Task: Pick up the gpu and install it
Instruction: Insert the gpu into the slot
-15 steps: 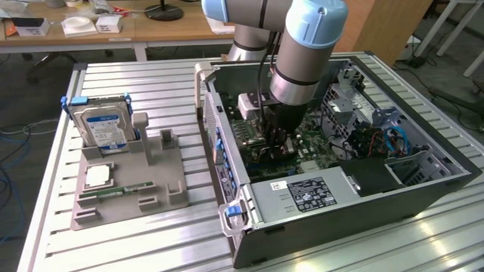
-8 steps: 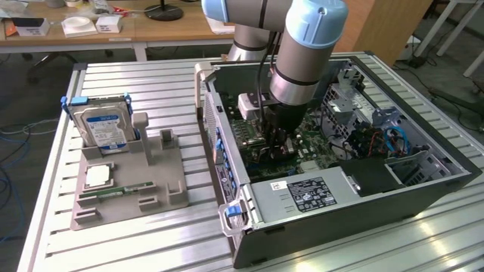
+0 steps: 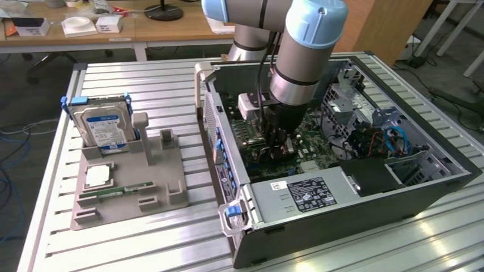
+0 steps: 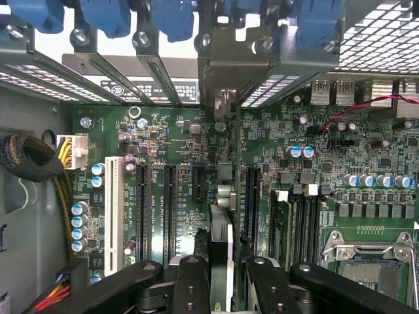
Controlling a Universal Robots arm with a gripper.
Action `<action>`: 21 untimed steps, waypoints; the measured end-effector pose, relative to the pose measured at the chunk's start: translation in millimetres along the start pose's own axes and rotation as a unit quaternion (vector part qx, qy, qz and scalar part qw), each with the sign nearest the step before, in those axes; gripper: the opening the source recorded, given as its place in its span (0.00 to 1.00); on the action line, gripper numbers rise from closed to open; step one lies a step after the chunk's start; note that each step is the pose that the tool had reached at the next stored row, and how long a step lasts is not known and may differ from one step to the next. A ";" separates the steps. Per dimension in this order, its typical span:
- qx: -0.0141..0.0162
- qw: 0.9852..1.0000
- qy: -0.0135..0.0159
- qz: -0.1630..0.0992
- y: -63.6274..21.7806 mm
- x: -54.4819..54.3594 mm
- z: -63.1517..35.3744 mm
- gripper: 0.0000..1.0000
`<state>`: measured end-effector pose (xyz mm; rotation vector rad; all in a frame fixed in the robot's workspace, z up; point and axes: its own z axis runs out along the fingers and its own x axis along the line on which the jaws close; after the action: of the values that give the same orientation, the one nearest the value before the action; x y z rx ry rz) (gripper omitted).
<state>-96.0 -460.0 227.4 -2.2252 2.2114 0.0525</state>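
Observation:
My gripper [image 3: 280, 146] reaches down inside the open computer case [image 3: 423, 187], just above the green motherboard [image 3: 318, 144]. In the wrist view the gripper [image 4: 222, 282] is shut on the gpu [image 4: 220, 239], which I see edge-on as a thin upright card between the black fingers [image 4: 190, 281]. The card runs along the row of black expansion slots [image 4: 169, 209]. Its silver end bracket [image 4: 226, 62] stands against the case's rear slot openings, under the blue clips [image 4: 105, 16]. Whether its lower edge sits in a slot is hidden.
A grey fixture tray [image 3: 170, 195] at the exterior view's left holds a hard drive [image 3: 106, 127], a processor chip [image 3: 98, 175] and a memory stick [image 3: 117, 191]. Around the card are the power supply [image 3: 302, 195], a white slot [image 4: 112, 212], memory modules [image 4: 281, 222], the processor socket [image 4: 366, 261] and a cable bundle [image 4: 29, 160].

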 end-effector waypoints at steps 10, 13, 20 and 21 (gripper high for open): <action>0.001 1.000 0.000 0.000 0.4 -0.1 -3.6 0.33; 0.002 1.000 0.000 0.000 0.8 -0.2 -7.8 0.33; 0.005 1.000 0.000 0.000 1.8 -0.6 -20.5 0.33; 0.006 1.000 0.000 0.000 1.9 -0.6 -22.3 0.33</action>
<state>-97.5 -460.0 249.7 -2.2195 2.2053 0.0390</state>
